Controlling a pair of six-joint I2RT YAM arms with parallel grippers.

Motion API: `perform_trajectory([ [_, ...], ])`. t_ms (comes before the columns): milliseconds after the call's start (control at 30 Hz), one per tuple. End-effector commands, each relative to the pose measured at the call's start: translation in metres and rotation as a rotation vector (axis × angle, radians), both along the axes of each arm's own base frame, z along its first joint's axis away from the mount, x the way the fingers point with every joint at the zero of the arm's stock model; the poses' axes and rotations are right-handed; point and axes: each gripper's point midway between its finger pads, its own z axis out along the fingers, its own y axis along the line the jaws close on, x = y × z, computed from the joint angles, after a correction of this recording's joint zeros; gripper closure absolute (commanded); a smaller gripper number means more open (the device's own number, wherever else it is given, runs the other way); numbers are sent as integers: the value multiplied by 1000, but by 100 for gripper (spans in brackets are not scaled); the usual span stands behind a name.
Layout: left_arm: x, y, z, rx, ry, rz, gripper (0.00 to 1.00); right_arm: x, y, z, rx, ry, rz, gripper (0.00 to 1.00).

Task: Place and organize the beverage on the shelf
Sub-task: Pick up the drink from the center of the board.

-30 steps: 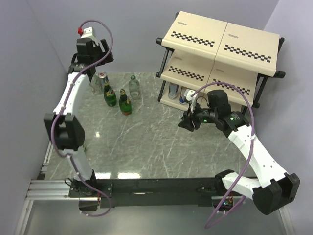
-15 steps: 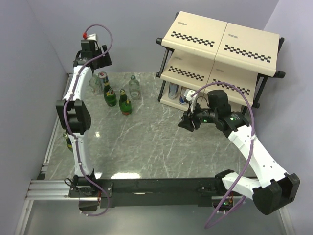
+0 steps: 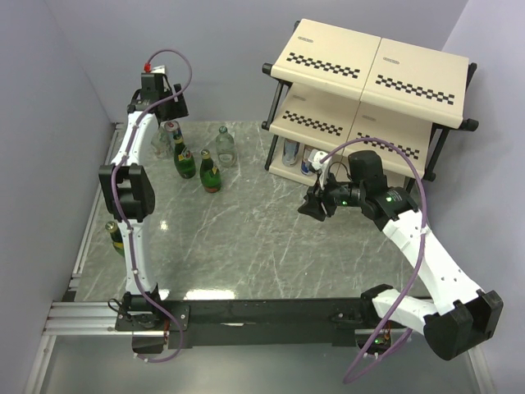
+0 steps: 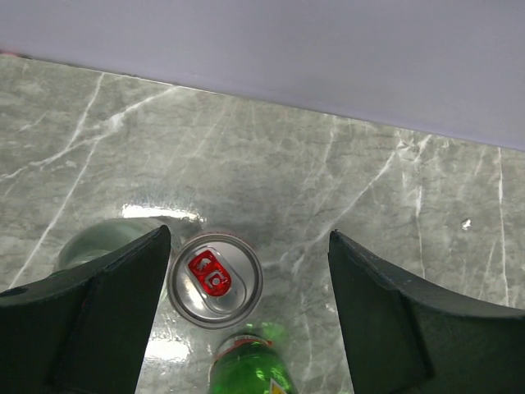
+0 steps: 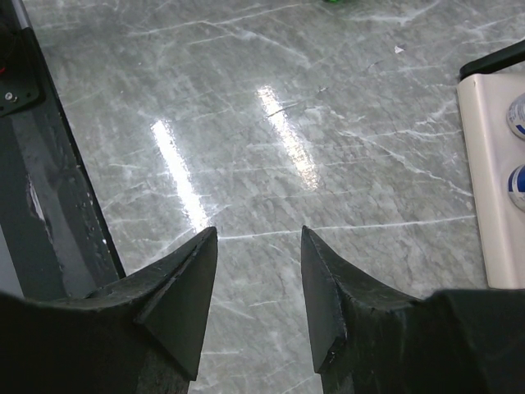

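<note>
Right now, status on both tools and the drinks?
Left tool open above red-tabbed silver can, green bottle close beside. Right tool open, empty, near shelf. Two cans shelved.

A grey-green marbled table (image 3: 246,238) is taking up most of the view, and bright streaks of light (image 5: 283,135) are glancing off its polished top. Pale lilac walls (image 3: 205,57) are closing it in on three sides, while a silver metal rail (image 3: 82,316) is running along its near left edge.
</note>
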Motion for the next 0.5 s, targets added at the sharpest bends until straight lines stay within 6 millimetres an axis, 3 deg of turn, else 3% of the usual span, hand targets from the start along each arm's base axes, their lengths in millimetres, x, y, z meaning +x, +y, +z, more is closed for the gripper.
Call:
perform_trajectory([
  [0, 5, 11, 17, 53, -46, 21, 16, 1, 3, 9, 18, -41, 17, 48],
  [467, 3, 11, -9, 87, 5, 26, 18, 3, 3, 7, 14, -37, 15, 47],
])
